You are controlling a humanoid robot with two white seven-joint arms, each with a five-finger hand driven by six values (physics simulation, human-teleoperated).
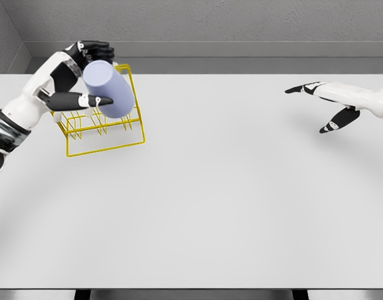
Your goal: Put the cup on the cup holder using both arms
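Head view: a simulator render looking down from the robot's head onto a wide white table, with a grey wall behind it.

Left arm: white, coming in from the left edge and reaching up and inward over the far left part of the table.

Left hand: black-fingered, wrapped around the cup. The thumb lies across the cup's near side, and the other fingers curl over its far top end.

Cup: a pale lavender cylinder, tilted so one end points up toward the left and the other down toward the right. It is held in the left hand above the cup holder and overlaps the rack's wires in the picture. Whether it touches the rack cannot be told.

Cup holder: a yellow wire rack standing on the table at the far left, turned slightly askew, with a rectangular base frame and rows of upright wire loops.

Right arm: white, coming in from the right edge, well apart from the cup and the rack.

Right hand: hovering above the table on the far right, fingers stretched out and spread toward the left, thumb hanging below, holding nothing.
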